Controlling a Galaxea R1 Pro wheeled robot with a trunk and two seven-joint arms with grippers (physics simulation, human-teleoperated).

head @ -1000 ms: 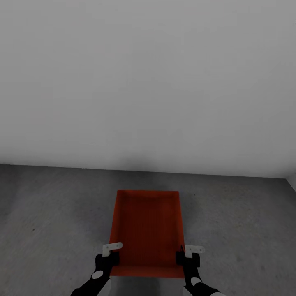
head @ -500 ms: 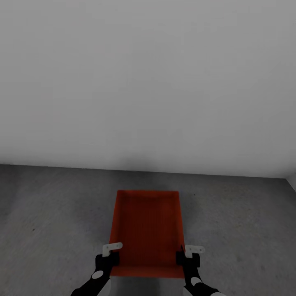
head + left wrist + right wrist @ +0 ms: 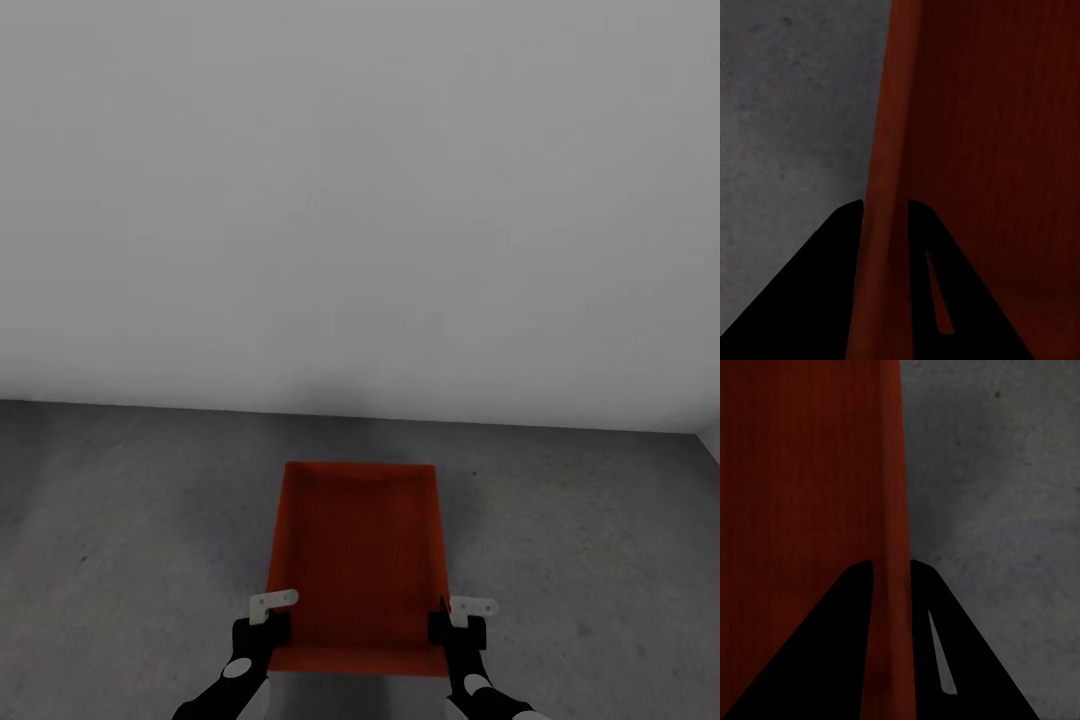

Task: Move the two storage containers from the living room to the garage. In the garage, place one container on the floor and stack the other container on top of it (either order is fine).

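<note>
One orange-red storage container [image 3: 360,560] shows low in the middle of the head view, open side up, over the garage's dark grey concrete floor [image 3: 130,540]. My left gripper [image 3: 264,624] is shut on its left wall near the near corner, and my right gripper [image 3: 456,624] is shut on its right wall. In the left wrist view the thin wall [image 3: 886,150] runs between the two dark fingers of the left gripper [image 3: 883,206]. The right wrist view shows the other wall [image 3: 892,495] pinched in the right gripper [image 3: 891,566]. I cannot tell whether the box touches the floor.
A plain pale grey wall [image 3: 360,200] stands close ahead, meeting the floor just beyond the container. Bare concrete stretches to both sides. A corner with a second wall [image 3: 712,440] shows at the far right.
</note>
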